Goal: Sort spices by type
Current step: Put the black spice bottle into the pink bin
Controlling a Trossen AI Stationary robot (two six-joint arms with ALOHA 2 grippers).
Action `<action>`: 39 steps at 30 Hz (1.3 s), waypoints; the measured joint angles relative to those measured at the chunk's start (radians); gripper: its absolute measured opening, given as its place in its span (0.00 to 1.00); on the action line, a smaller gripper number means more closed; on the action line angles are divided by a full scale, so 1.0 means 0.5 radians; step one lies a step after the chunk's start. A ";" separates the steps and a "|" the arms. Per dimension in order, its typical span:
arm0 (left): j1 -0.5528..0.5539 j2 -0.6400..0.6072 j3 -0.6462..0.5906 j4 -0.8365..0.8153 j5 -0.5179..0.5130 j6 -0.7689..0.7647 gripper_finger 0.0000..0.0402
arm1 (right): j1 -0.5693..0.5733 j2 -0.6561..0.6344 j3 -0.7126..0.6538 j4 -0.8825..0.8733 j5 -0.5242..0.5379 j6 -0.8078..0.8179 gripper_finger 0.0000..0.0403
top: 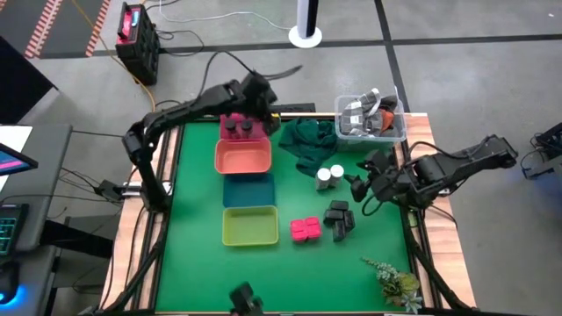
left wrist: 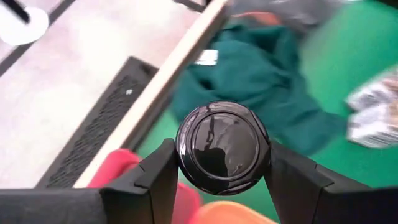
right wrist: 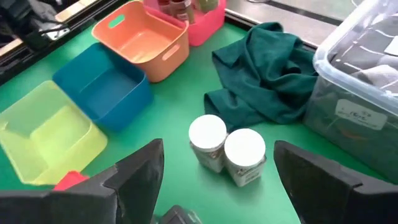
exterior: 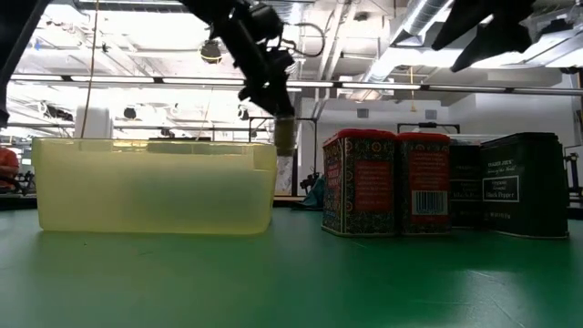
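1. Left wrist view showed the left gripper (left wrist: 222, 163) with its fingers clamped on a dark round jar (left wrist: 223, 148), lid facing the camera.
2. It hung over the pink tray (top: 241, 130) holding similar jars.
3. The right gripper (right wrist: 217, 180), fingers apart, waited near two white-capped jars (right wrist: 227, 149).

Between the left gripper's (left wrist: 222, 163) matt dark fingers (left wrist: 155, 180), the dark jar's glossy lid (left wrist: 223, 148) is reflecting light; beyond them, soft cloth (left wrist: 261, 81) is lying creased.

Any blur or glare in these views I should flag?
Left wrist view: the dark round jar between the jaws is sharp with glare on its lid; the green cloth behind is blurred. Low view: the yellow tray is backlit by ceiling lights. Right wrist view: sharp.
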 joint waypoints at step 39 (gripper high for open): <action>0.242 0.003 -0.565 0.271 -0.082 -0.094 0.71 | -0.090 0.000 0.000 0.003 0.003 -0.005 0.81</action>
